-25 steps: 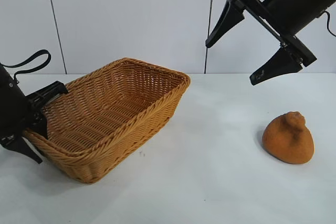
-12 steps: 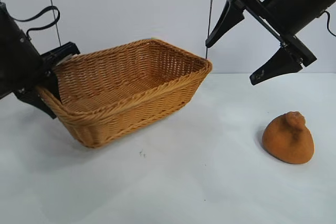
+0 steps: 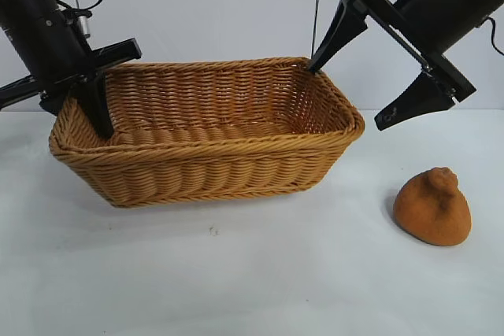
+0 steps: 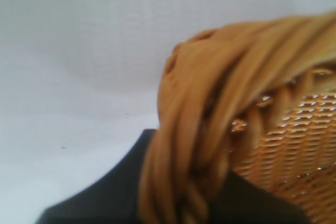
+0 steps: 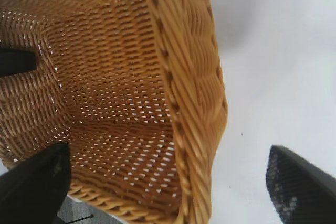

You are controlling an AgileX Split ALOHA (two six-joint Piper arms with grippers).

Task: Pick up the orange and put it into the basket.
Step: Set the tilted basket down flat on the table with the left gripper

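Progress: early, I'd judge; the orange lies untouched on the worktop and nothing is in the basket.
Left to do: grasp the orange, carry it over the rim, let go inside.
Orange: at about 4 o'clock from the basket, well apart from it, alone on the white worktop.
Left gripper: at the basket's 9 o'clock end, jaws clamped on the braided rim, one finger inside the wall.
Right gripper: hangs above the basket's 3 o'clock end, jaws wide apart, empty, the orange below at its 5 o'clock.
Basket make: tan-golden wicker, rectangular, sloping sides, thick braided rim, open weave letting light through the floor.
Orange make: matte, rough, orange-brown lump, rounded, with a bumpy knob on top.
Worktop: smooth, white, plain.
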